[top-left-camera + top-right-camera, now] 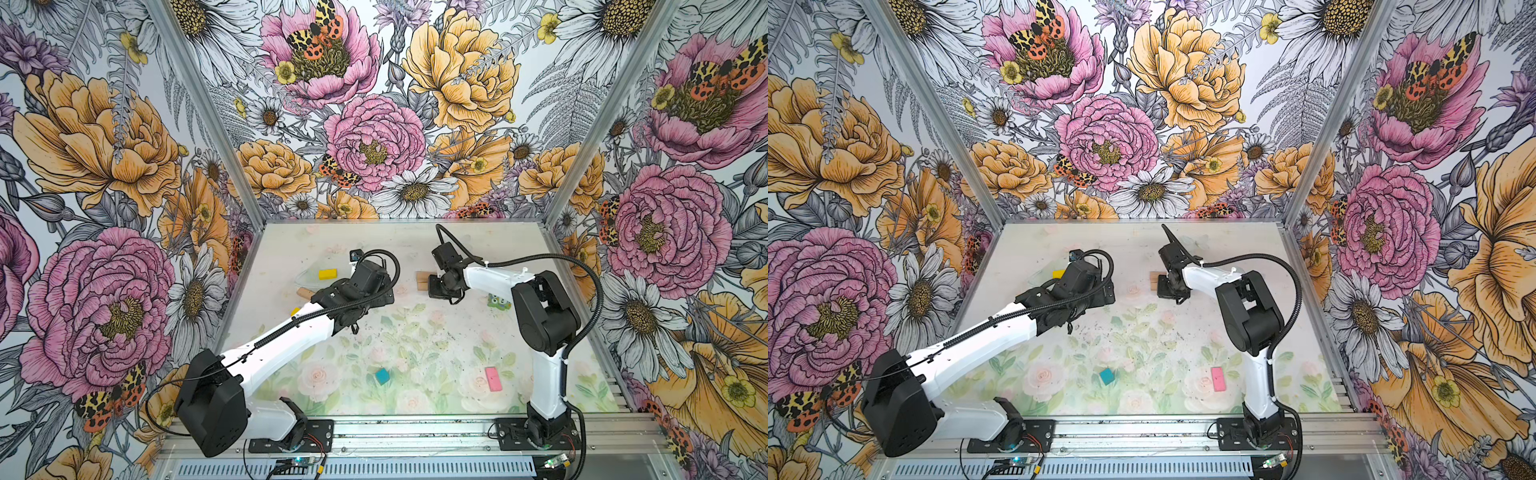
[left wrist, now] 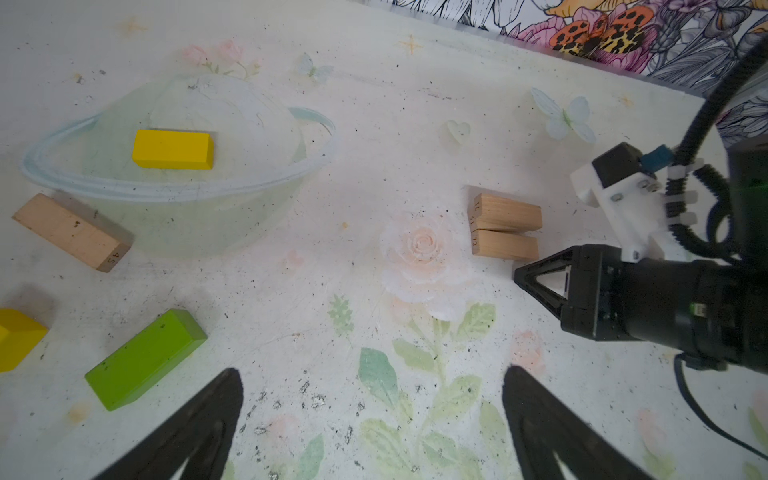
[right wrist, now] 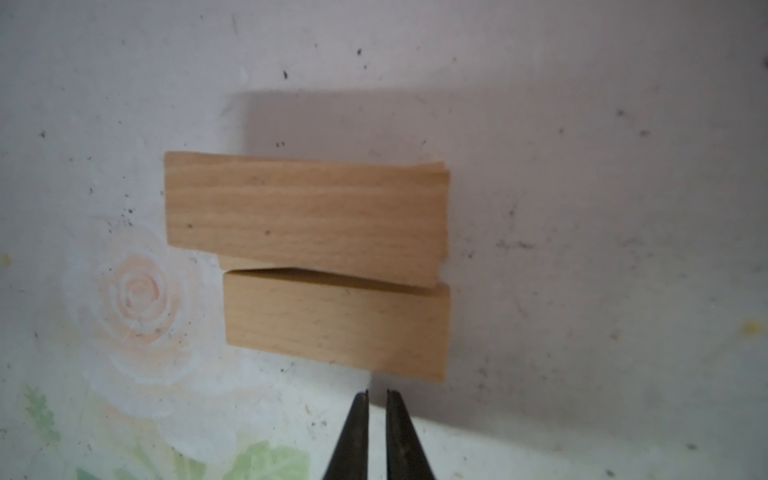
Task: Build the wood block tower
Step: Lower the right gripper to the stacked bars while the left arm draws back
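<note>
The wood block tower (image 1: 423, 280) (image 1: 1154, 279) is a low stack of tan planks (image 2: 505, 214) at the back middle of the mat. One plank (image 3: 307, 216) lies skewed over another (image 3: 336, 324). My right gripper (image 3: 378, 392) is shut and empty, its tips just short of the lower plank's long side (image 2: 519, 276). My left gripper (image 2: 372, 370) stands wide open over bare mat. To its left lie a yellow bar (image 2: 172, 148) (image 1: 327, 274), a loose tan plank (image 2: 70, 230), a lime green block (image 2: 145, 359) and a yellow cube (image 2: 16, 338). A teal cube (image 1: 382, 375) (image 1: 1106, 376) and a pink slab (image 1: 493, 378) (image 1: 1218, 378) lie near the front.
A small green figure with round eyes (image 1: 498, 301) sits partly hidden behind the right arm's elbow. Floral walls close in the mat at the back and both sides. The two arm bases stand on the metal rail (image 1: 415, 432) along the front edge.
</note>
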